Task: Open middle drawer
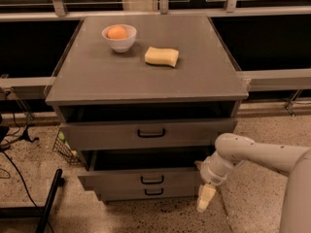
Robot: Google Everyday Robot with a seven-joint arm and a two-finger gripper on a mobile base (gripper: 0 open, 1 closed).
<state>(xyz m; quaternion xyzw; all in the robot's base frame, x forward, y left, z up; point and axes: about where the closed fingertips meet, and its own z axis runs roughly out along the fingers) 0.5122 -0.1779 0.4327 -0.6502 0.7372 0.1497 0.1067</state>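
Note:
The grey cabinet point(146, 76) has three drawers stacked at its front. The middle drawer point(116, 179) has a small black bar handle point(152, 179) and stands pulled out a little, with a dark gap above its front. The top drawer point(107, 134) also stands slightly out. The bottom drawer point(121, 193) sits just below and further in. My gripper point(205, 198) hangs pointing down at the right end of the middle drawer's front, beside its corner, at the end of my white arm point(252, 154).
A white bowl point(119, 39) holding an orange and a yellow sponge point(162, 56) sit on the cabinet top. A black stand leg point(48, 203) and cables lie on the speckled floor at the left. A metal rail point(272, 76) runs behind.

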